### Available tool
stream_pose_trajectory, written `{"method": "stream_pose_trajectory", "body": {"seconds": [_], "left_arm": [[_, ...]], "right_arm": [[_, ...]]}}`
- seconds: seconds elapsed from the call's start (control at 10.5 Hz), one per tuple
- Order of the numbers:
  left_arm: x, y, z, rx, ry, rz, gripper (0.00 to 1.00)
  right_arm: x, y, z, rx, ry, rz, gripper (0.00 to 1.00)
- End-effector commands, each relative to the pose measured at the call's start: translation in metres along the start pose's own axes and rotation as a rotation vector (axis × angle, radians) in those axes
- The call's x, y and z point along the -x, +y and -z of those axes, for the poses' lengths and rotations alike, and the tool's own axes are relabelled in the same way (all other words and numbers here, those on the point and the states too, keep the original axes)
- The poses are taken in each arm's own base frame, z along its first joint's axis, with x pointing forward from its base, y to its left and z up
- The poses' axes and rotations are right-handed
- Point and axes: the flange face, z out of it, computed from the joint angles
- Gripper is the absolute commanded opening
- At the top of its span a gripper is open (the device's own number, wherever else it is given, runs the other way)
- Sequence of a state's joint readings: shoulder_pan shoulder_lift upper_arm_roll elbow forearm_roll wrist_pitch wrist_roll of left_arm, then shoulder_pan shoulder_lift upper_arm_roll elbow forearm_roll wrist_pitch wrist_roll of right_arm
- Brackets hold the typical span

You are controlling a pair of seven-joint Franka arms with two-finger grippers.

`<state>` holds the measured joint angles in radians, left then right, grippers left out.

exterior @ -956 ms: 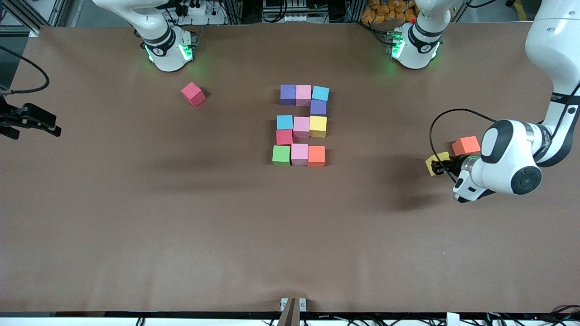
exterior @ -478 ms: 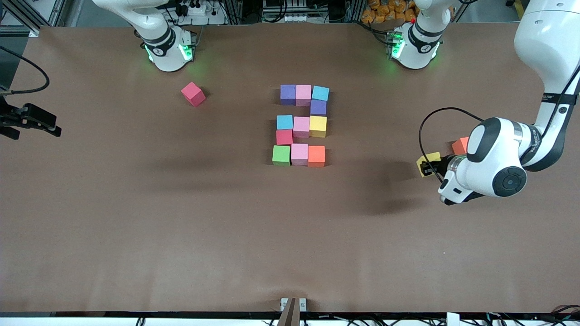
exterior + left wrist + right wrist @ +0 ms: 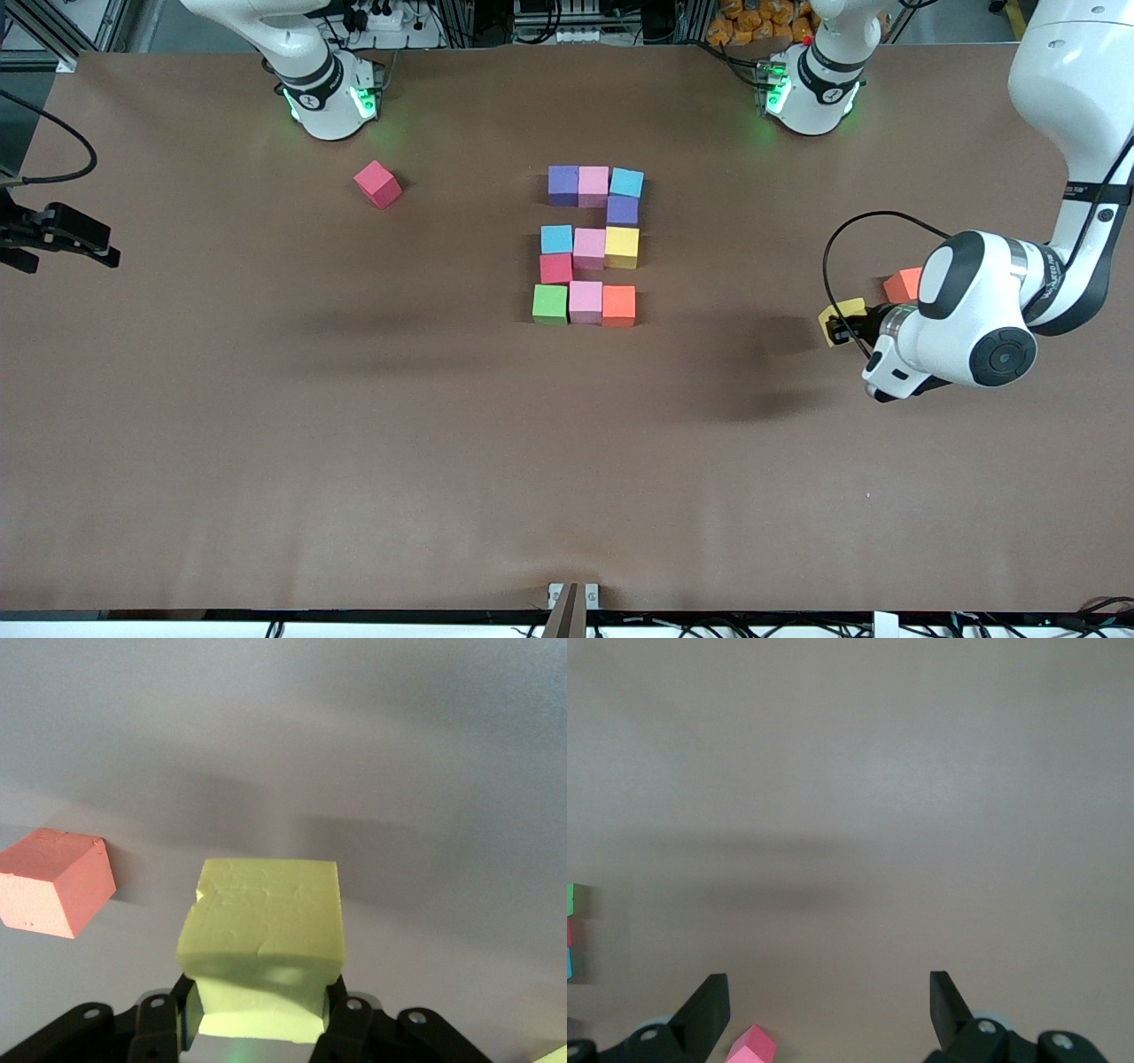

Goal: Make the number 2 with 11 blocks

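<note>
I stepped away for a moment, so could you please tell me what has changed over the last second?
The left gripper, shut on a yellow block, has carried it a little toward the number 2, away from the loose orange block, which its arm now half hides. The digit, the loose red block and the open, waiting right gripper stayed as they were.

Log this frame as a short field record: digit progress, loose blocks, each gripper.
digit: number 2 laid out in eleven cubes, mid-table
loose blocks: red block near the right arm's base; orange block beside the left arm's wrist
left gripper: shut on a yellow block, at the left arm's end of the table
right gripper: open, holding nothing, waiting at the right arm's end of the table
</note>
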<state>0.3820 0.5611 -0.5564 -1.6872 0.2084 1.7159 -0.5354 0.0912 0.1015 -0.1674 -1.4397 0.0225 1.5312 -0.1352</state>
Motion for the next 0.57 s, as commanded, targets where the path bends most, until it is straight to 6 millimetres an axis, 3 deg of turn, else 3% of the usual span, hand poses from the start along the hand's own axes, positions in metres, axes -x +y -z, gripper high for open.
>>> {"method": "stream_pose_trajectory", "body": {"seconds": [0.0, 0.1, 0.19, 0.29, 0.48], "left_arm": [[-0.013, -0.028, -0.005, -0.017, -0.012, 0.031, 0.34], [-0.027, -0.047, -0.018, -0.036, -0.02, 0.056, 0.47], [-0.033, -0.05, -0.02, -0.035, -0.016, 0.06, 0.68], [-0.036, -0.051, -0.011, -0.019, -0.001, 0.071, 1.0], [-0.032, -0.054, 0.033, 0.001, 0.063, 0.089, 1.0]], "right_arm": [[0.002, 0.0, 0.0, -0.015, 0.007, 0.007, 1.0], [0.002, 0.0, 0.0, -0.015, 0.006, 0.007, 1.0], [0.002, 0.0, 0.001, -0.015, 0.009, 0.007, 1.0], [0.002, 0.0, -0.001, -0.015, 0.006, 0.007, 1.0], [0.002, 0.0, 0.0, -0.016, 0.009, 0.007, 1.0]]}}
